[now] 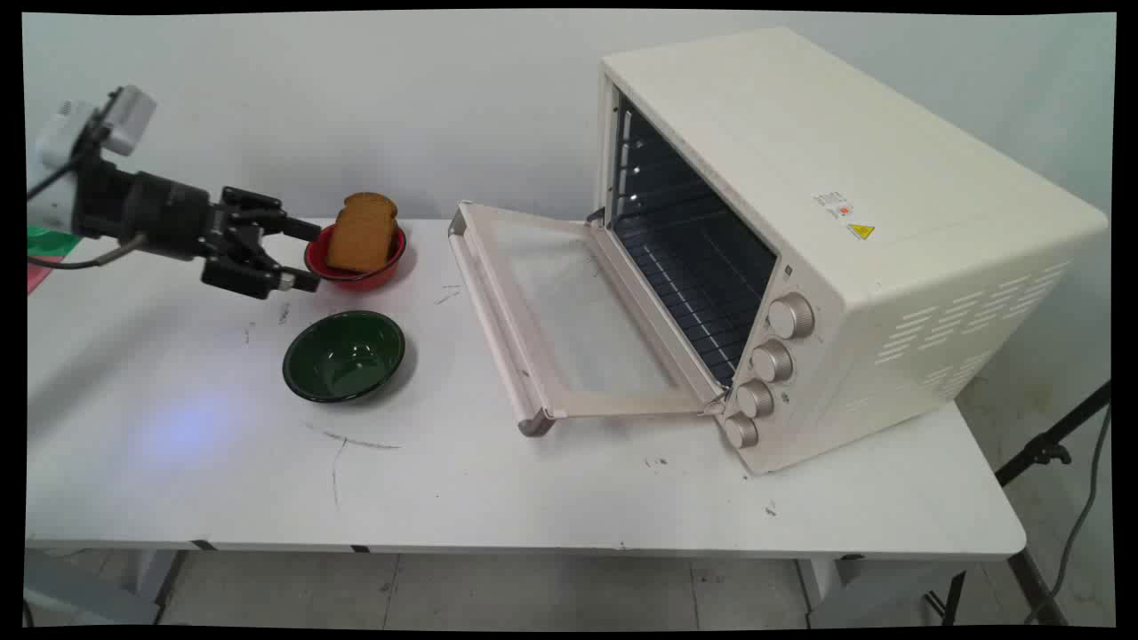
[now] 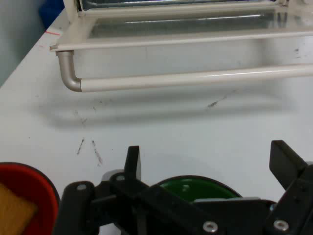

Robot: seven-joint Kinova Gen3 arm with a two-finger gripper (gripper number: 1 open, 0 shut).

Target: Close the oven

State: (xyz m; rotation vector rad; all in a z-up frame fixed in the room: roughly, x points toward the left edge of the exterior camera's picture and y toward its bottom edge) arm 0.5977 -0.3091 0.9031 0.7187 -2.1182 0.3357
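Note:
My black gripper (image 1: 304,256) hangs open just above the table, its fingers pointing right at the left rim of a red bowl (image 1: 356,263). A brown slice of bread (image 1: 362,231) leans upright in that bowl. In front of it sits an empty dark green bowl (image 1: 344,355). In the hand view my gripper (image 2: 205,159) is spread wide over the green bowl (image 2: 195,188), with the red bowl (image 2: 24,188) and bread (image 2: 14,210) at the lower left. Nothing is between the fingers.
A cream toaster oven (image 1: 800,222) stands on the right, its glass door (image 1: 551,311) folded down flat toward the bowls, handle bar (image 2: 195,78) nearest me. Its wire rack (image 1: 693,276) is bare. The white table (image 1: 533,480) ends near the front.

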